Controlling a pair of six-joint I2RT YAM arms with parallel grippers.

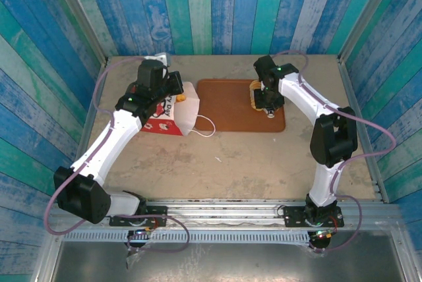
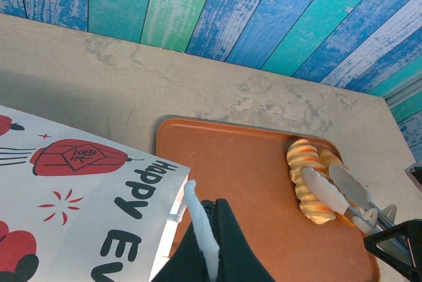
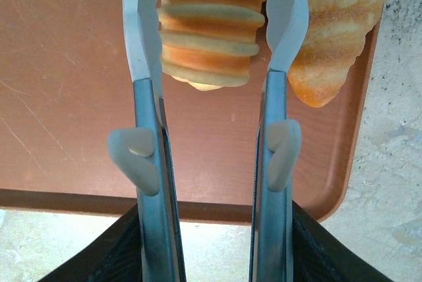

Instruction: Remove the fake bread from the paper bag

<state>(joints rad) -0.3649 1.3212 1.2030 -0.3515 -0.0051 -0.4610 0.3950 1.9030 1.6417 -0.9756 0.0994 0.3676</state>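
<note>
Right pincer (image 3: 212, 38) stood about half wide, its fingers (image 3: 142, 45) holding a pair of tongs with the tips at either flank of a ridged croissant (image 3: 211, 18), so it had that one in hand. And look where: low over the tray (image 3: 66, 97), right beside a second croissant (image 3: 336, 31) lying at the tray's edge. That read as a set-down in progress, bread being lined up side by side on the tray, not dropped loose on the table (image 2: 99, 91).

Over to the bag (image 2: 72, 190). It lay on its side left of the tray, mouth turned toward it, one loop handle (image 1: 206, 126) trailing on the table. Left pincer (image 2: 206, 229) was closed tight at the upper rim, and by my reckoning it had pinched the other loop handle to hold the mouth up and open for its partner. An orange piece (image 1: 182, 97) showed at that mouth, likely more bread waiting inside, so the job looked only partly done.

Now the print. In bold black, "Happy" read clearly on the white panel, with "EV" below it cut off by the frame. From above, "Day" could be made out. Red lanterns sat beside the lettering, one bearing a small mark too fine to read. No writing on tray, bread or blue plank walls.
</note>
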